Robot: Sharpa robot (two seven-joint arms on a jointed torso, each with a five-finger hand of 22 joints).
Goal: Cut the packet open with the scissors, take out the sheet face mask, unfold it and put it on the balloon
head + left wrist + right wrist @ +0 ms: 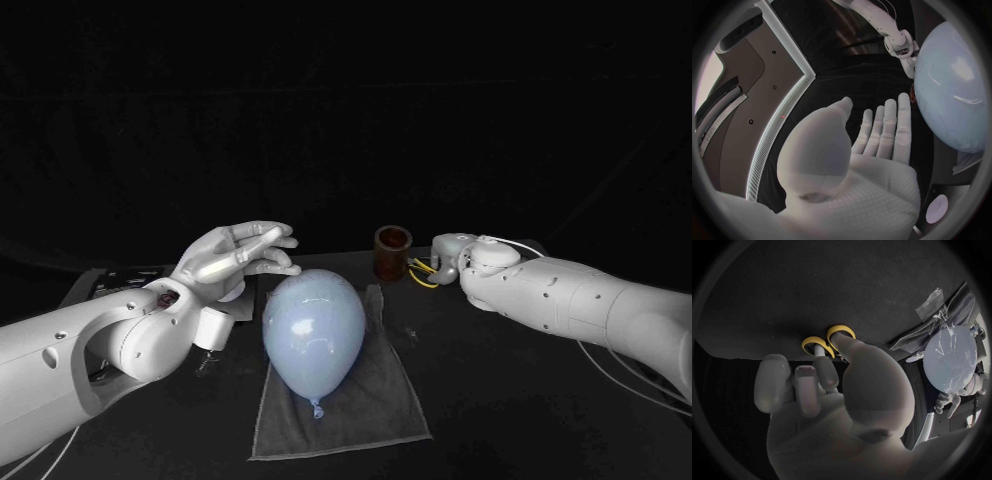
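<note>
The balloon (313, 325), pale blue and glossy, lies on a grey towel (382, 400) on the black table, its knot at the end away from both sets of fingers. It is just beside the left hand (231, 262), on the side of that hand's outer fingers. That hand is raised, its fingers straight and side by side with the thumb apart from them, and the palm is bare. The left wrist view shows the same flat palm (873, 170) with the balloon (954, 90) curving close past the fingertips.

The scissors (423, 272) are in the right hand (459, 258). In the right wrist view its fingers (807, 385) are curled in and the thumb and a finger go through the loops. The two yellow loops (814, 344) sit at the fingertips. The blades are hidden under the hand (836, 405).

Just beyond those fingertips stands a brown cylinder (392, 252), upright. Below the left hand sits a small white object (214, 328), too small to make out. A dark tray with a pale rim (786, 115) lies on the thumb side of the left hand, cut off at the edge.
</note>
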